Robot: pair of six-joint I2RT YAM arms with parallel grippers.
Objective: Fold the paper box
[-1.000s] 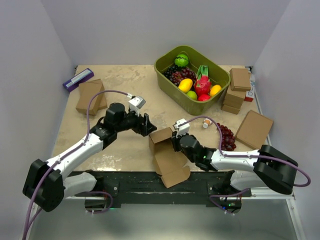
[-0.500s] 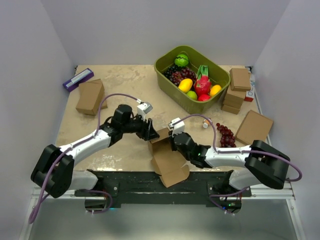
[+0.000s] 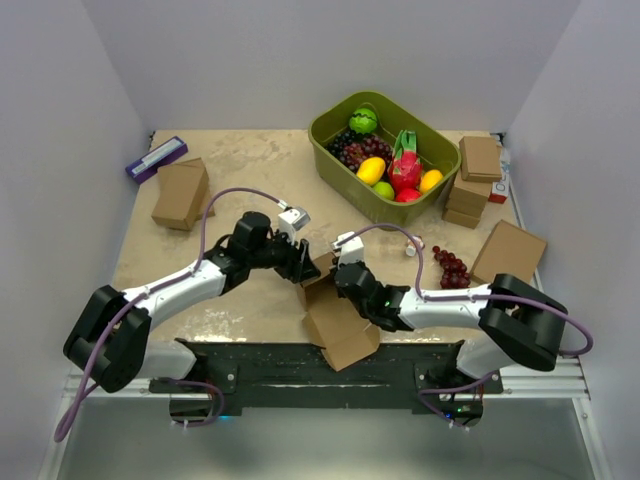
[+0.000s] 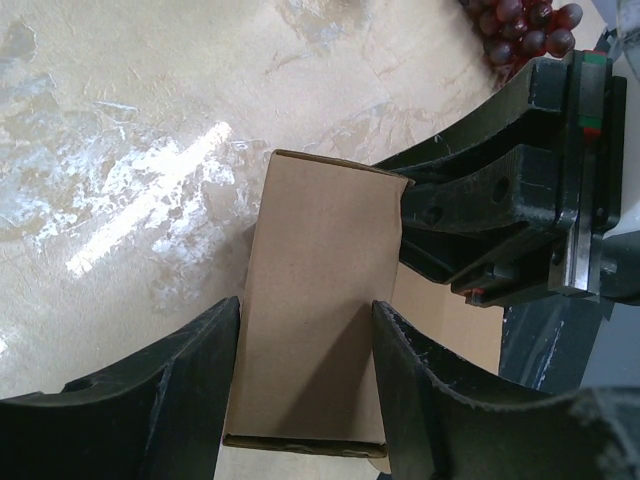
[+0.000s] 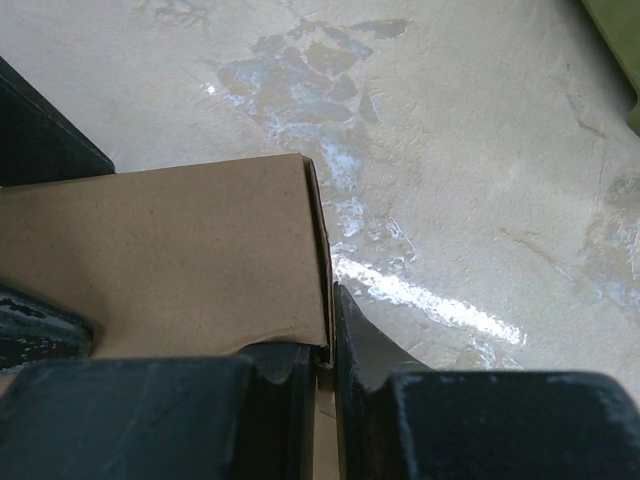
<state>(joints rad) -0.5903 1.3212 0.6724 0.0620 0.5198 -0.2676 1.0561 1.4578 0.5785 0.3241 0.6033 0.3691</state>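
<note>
Near the table's front edge, centre, the plain brown paper box lies half-folded. The left gripper clasps its raised wall across the width; the right gripper pinches a wall edge. The far-left purple box bears a label too small to read.

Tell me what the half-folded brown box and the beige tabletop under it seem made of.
Half-folded brown paper box: thin cardboard, matte, with sharp creases and a thin raw edge. Beige tabletop: probably stone-look laminate or coated board, semi-glossy; mottled veining and bright glare show, the core does not.
</note>
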